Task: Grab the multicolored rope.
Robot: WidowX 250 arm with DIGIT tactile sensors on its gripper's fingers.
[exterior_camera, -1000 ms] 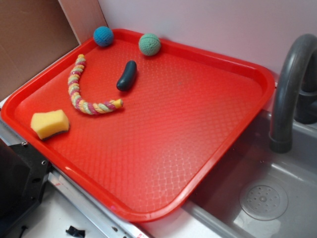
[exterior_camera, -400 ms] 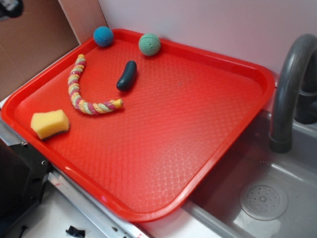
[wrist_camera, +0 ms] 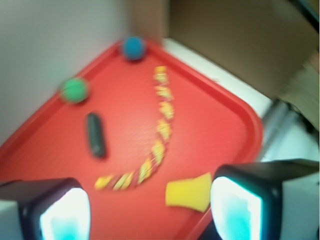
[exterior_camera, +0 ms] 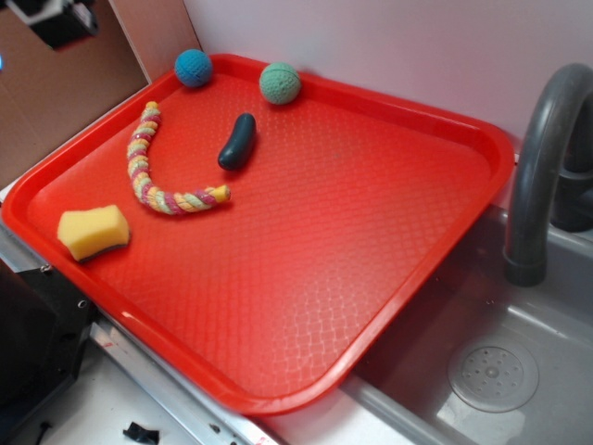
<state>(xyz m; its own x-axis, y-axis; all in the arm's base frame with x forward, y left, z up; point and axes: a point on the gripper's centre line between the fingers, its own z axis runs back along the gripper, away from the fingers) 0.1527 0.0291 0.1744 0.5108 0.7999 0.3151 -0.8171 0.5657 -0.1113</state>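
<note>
Pink, yellow and pale green, the multicolored rope (exterior_camera: 153, 167) lies in a J-shaped curve on the left part of the red tray (exterior_camera: 371, 232), its long run heading from near the blue ball (exterior_camera: 193, 68) toward the yellow sponge (exterior_camera: 93, 232) before hooking toward the tray's middle. In the blurred wrist view the end effector (wrist_camera: 150, 210) hangs high, pads wide apart and empty, with the rope ahead and below, its long run roughly lengthwise between the pads, not from one to the other, so I judge a forward descent onto the mid-section comes next.

Tray (exterior_camera: 371, 241): red plastic, glossy, fine diamond-textured floor. Rope (exterior_camera: 148, 167): twisted fibre strands, matt, rough. Two balls (exterior_camera: 280, 82): knitted yarn, matt. Sponge (exterior_camera: 91, 231): porous foam, dull. Pickle (exterior_camera: 237, 141): smooth, slight sheen. Faucet (exterior_camera: 542, 167), sink (exterior_camera: 519, 371): grey matt plastic.
</note>
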